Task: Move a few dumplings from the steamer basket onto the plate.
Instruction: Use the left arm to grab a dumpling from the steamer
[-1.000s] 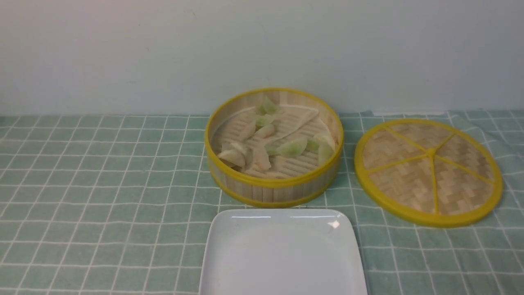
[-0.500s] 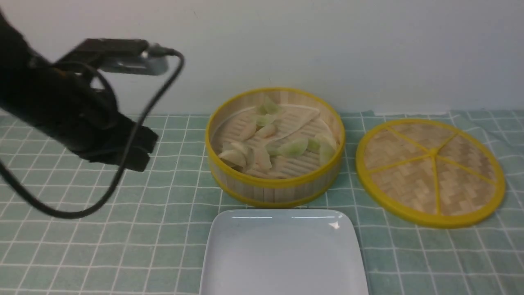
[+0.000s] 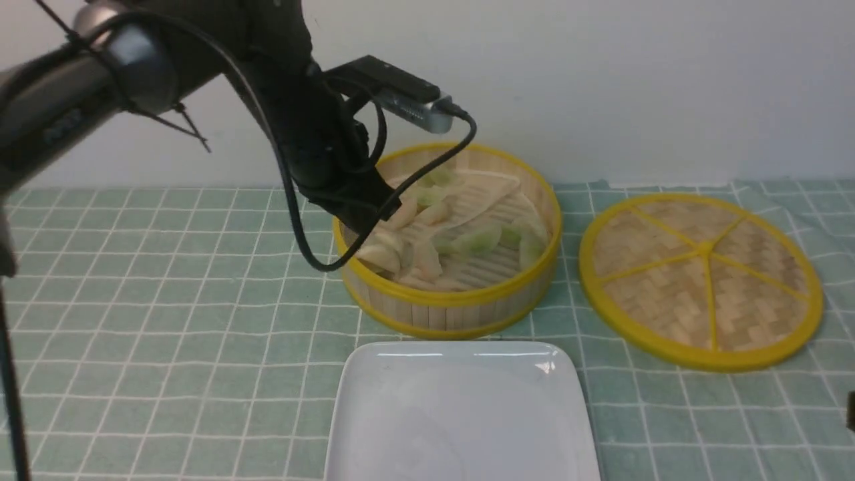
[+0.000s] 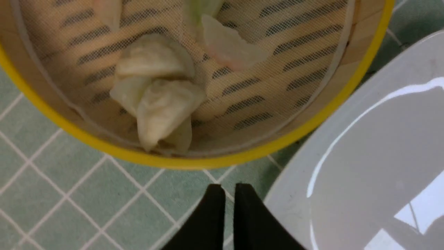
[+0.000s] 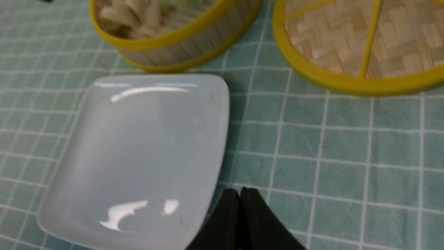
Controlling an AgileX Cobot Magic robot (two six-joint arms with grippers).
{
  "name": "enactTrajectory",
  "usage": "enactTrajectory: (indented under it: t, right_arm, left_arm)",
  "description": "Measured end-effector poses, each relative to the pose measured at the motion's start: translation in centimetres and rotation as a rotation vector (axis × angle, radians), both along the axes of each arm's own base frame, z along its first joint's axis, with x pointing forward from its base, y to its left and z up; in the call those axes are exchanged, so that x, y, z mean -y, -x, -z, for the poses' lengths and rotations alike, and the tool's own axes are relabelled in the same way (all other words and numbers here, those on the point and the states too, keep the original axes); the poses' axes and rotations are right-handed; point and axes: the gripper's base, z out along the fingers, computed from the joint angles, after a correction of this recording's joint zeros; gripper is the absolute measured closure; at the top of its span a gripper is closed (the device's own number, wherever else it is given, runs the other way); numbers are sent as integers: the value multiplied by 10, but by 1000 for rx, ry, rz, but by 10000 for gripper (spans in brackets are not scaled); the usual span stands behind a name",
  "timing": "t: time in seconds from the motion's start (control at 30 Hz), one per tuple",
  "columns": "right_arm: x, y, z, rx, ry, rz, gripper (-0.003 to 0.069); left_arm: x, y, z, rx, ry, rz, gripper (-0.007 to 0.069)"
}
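The left tool [image 4: 224,190] hangs over the left rim of the steamer basket [image 3: 447,298], fingers nearly together, gripping nothing. The dumplings [image 4: 163,104] lie inside the basket, the nearest clump against that wall. The right tool [image 5: 239,192], pinched closed, is beside the plate [image 3: 461,414].

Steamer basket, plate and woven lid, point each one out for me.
steamer basket [image 3: 437,315], front view, on its near slatted wall.
plate [image 3: 461,414], front view, on its bare middle.
woven lid [image 3: 668,294], front view, on its woven top.
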Motion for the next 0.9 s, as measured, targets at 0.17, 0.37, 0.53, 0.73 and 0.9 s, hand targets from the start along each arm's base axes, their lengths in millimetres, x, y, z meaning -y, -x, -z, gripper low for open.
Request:
enactTrajectory:
  t: [0.17, 0.37, 0.53, 0.73, 0.9]
  right_arm:
    - [1, -6, 2, -44, 17, -6, 671]
    - [1, -7, -1, -25, 16, 1, 671]
    - [1, -8, -1, -21, 13, 3, 671]
    - [1, -8, -1, -20, 11, 3, 671]
    - [1, -8, -1, -20, 10, 3, 671]
  left_arm:
    - [5, -15, 25, -17, -25, 27, 451]
    - [8, -27, 49, 14, -40, 83, 257]
    - [11, -37, 66, 49, -35, 78, 221]
    - [10, -44, 88, 46, -83, 88, 239]
    - [9, -45, 87, 43, -92, 48, 407]
